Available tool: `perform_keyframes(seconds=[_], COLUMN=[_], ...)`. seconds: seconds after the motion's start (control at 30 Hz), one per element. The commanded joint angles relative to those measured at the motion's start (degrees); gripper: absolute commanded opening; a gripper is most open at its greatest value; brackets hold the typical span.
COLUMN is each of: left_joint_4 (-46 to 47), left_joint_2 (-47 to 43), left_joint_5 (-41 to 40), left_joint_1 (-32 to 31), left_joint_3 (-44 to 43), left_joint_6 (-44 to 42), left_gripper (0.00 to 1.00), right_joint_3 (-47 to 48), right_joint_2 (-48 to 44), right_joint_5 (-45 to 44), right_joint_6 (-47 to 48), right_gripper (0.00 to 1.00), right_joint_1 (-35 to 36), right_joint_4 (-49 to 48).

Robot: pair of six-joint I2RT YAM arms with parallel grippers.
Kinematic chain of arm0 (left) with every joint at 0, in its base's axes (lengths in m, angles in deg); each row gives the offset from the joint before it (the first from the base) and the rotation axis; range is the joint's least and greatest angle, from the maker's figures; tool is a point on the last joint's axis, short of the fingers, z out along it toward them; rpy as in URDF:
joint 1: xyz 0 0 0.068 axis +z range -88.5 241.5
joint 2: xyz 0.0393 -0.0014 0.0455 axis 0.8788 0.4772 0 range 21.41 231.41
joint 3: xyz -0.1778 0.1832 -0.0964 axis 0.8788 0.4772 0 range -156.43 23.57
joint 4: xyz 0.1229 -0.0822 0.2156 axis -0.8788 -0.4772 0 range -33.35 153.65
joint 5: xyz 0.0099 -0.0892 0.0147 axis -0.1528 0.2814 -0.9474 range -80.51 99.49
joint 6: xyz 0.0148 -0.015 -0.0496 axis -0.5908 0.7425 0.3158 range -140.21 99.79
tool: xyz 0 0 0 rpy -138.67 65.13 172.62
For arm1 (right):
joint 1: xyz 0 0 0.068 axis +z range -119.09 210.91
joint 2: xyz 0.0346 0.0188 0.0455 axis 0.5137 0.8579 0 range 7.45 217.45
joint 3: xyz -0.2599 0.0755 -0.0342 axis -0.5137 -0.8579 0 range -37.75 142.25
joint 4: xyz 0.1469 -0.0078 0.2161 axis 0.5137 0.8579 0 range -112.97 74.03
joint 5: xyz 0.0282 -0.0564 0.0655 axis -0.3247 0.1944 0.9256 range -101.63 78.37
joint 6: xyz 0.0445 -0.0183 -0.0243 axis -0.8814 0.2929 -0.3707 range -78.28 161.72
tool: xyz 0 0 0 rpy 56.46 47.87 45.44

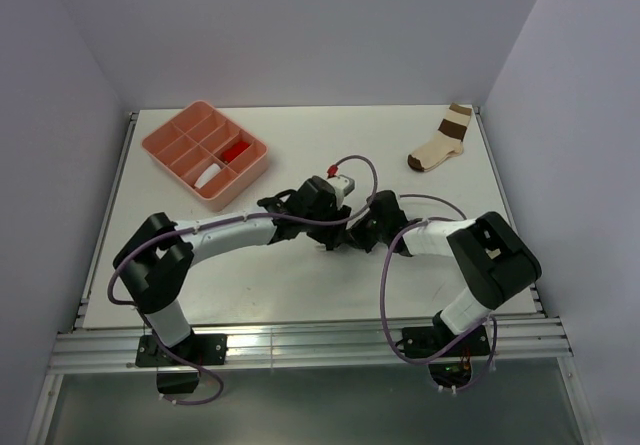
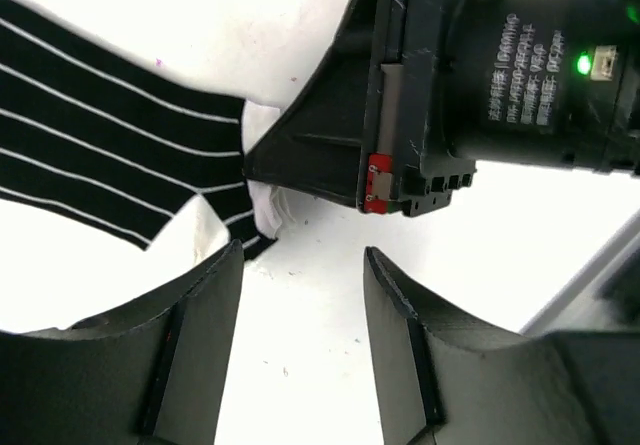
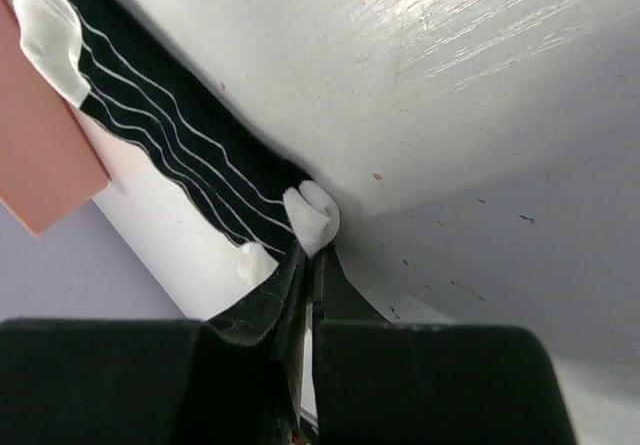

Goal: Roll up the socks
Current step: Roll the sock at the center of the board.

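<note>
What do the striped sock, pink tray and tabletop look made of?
Striped sock: knit fabric, matte; it creases and bunches softly at the white end. Tray: likely moulded plastic, uniform salmon pink, thin rigid dividers. Tabletop: hard white board, painted or laminated, cannot tell which; semi-gloss glare with fine streaks.

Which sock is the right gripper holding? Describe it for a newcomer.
At the middle of the white table, next to the pink divided tray, lies the striped sock, its white end pinched in the right gripper. It is black with thin white lines, unlike the cream sock with brown bands at the far right.
</note>
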Motion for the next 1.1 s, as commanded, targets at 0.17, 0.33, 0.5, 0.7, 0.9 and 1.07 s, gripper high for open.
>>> perform_keyframes(seconds=[0.17, 0.33, 0.5, 0.7, 0.9, 1.07], left_joint_4=[10.59, 16.04, 18.06, 20.09, 18.16, 16.84], left_joint_2=[-3.05, -2.61, -0.42, -0.24, 1.95, 3.72], left_joint_5=[-11.67, -13.17, -19.48, -26.88, -26.71, -26.00], left_joint_1=[-6.08, -7.58, -9.94, -11.80, -12.23, -12.76], left_joint_3=[8.39, 11.39, 10.87, 10.78, 9.81, 9.37], left_joint_6=[-9.95, -12.33, -14.44, -18.56, -19.54, -18.84], left_gripper=[0.55, 0.55, 0.53, 0.53, 0.57, 0.57], right_joint_3=[4.92, 8.35, 11.43, 10.73, 11.17, 10.73], right_joint_2=[2.44, 4.28, 5.87, 6.31, 6.49, 7.10], right_joint_5=[3.91, 6.64, 8.39, 9.89, 10.07, 11.03], right_joint_6=[1.85, 3.43, 5.37, 4.76, 4.84, 3.97], right_gripper=[0.00, 0.00, 0.00, 0.00, 0.00, 0.00], right_joint_1=[-1.79, -2.50, -2.67, -2.76, -2.76, -2.85], right_joint_4=[7.02, 11.60, 15.38, 14.50, 14.77, 13.54])
